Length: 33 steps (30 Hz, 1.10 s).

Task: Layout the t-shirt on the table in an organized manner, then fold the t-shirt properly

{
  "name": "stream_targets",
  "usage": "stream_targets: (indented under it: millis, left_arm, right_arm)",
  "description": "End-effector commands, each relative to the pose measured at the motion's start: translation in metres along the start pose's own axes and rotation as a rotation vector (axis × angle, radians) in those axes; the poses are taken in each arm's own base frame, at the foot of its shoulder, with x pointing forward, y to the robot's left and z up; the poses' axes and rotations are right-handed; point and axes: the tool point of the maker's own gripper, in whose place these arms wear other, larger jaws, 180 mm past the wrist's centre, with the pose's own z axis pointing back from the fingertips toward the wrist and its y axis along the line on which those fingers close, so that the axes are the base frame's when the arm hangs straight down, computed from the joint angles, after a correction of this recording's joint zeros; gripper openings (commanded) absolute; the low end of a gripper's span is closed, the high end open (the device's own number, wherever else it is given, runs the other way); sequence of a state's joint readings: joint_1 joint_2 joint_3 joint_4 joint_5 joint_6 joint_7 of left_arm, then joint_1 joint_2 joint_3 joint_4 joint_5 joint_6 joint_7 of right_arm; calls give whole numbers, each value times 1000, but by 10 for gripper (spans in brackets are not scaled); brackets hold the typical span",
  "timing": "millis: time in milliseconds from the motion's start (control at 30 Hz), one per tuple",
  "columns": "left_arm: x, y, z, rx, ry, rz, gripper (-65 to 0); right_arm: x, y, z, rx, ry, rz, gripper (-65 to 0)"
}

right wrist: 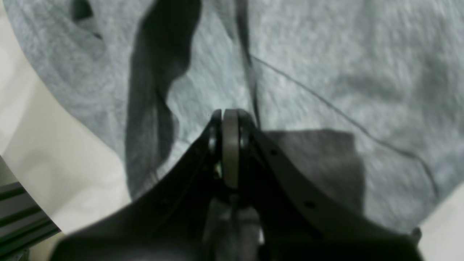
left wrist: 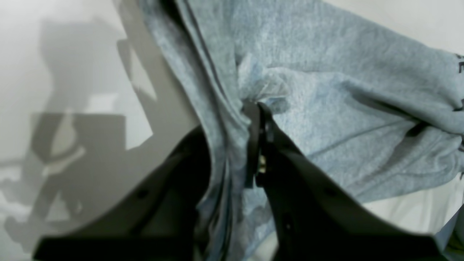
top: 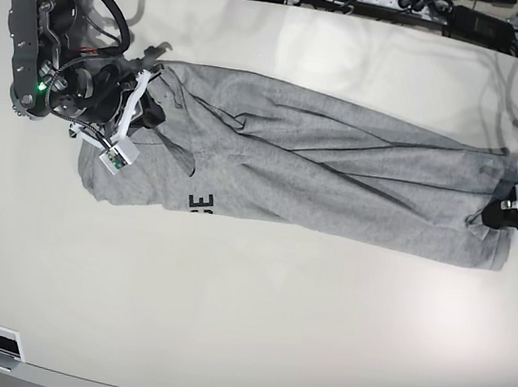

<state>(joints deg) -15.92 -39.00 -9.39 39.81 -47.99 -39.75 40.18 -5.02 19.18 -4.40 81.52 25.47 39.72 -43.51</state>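
The table [top: 251,326], broad and glossy off-white, carries the t-shirt [top: 337,180], which lies across its far half, pulled out long between the two arms.

The cloth is stretched but not flat. Long ridges run along its length, one edge is rolled under, and only part of the dark lettering [top: 201,203] shows at the near edge. My reading: the folding is under way and unfinished, and a lengthwise fold has been made already. Folding the end at the base view's right over toward the middle comes next.

The right gripper [right wrist: 229,116] sits over the shirt's end at the base view's left, jaws pressed together. Whether cloth is pinched between them I cannot tell, since the wrist view is blurred there. The left gripper [left wrist: 258,108] is clenched on a bunched tuft of shirt fabric at the opposite end.

The sleeves and collar are not distinguishable in the bundle. The left arm is cut off by the base view's edge.
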Motion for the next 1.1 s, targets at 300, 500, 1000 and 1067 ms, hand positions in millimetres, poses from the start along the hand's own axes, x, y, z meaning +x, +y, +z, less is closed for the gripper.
stream_targets:
  millis: [300, 500, 1000, 1067]
  left_arm:
    - [40, -31, 16, -161, -82, 79, -650]
    - [57, -83, 23, -341, -62, 36, -650]
    - [14, -175, -16, -616, 25, 86, -650]
    - [7, -188, -24, -645, 41, 90, -650]
  right_arm:
    - [20, 0, 3, 1, -59, 16, -650]
    - [24, 8, -2, 16, -73, 7, -650]
    - [30, 16, -7, 33, -90, -3, -650]
    - [30, 16, -7, 33, -89, -4, -650]
